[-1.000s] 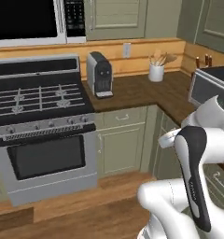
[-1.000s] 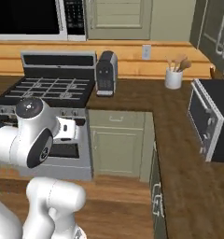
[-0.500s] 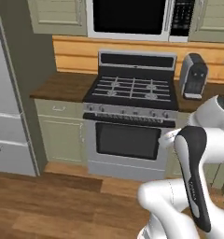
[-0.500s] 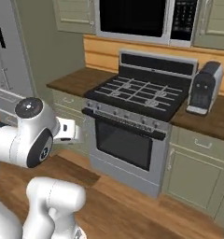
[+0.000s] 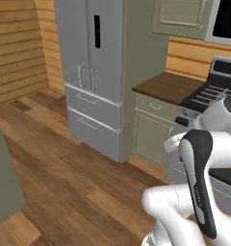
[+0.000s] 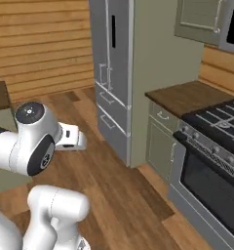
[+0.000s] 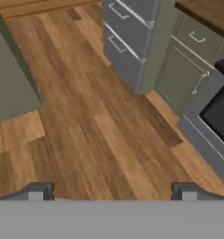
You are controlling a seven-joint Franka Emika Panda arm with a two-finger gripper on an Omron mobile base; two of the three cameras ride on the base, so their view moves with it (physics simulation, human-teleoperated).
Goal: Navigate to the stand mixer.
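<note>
Wood-plank flooring (image 7: 100,135) spreads below the gripper (image 7: 111,191), its fingers spread wide and holding nothing. Grey refrigerator (image 5: 96,72) stands at 12 o'clock, stove (image 6: 211,161) at 3 o'clock; stand mixer's whereabouts cannot be told.

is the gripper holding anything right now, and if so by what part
Nothing is held. In the hand view the two fingertips stand wide apart with only bare wood floor between them, so the gripper is open and empty.

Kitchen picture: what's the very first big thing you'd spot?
The tall grey fridge stands in the middle, against the wooden plank wall. To its right come a brown countertop and the black stove. The wooden floor spreads wide in front.
</note>
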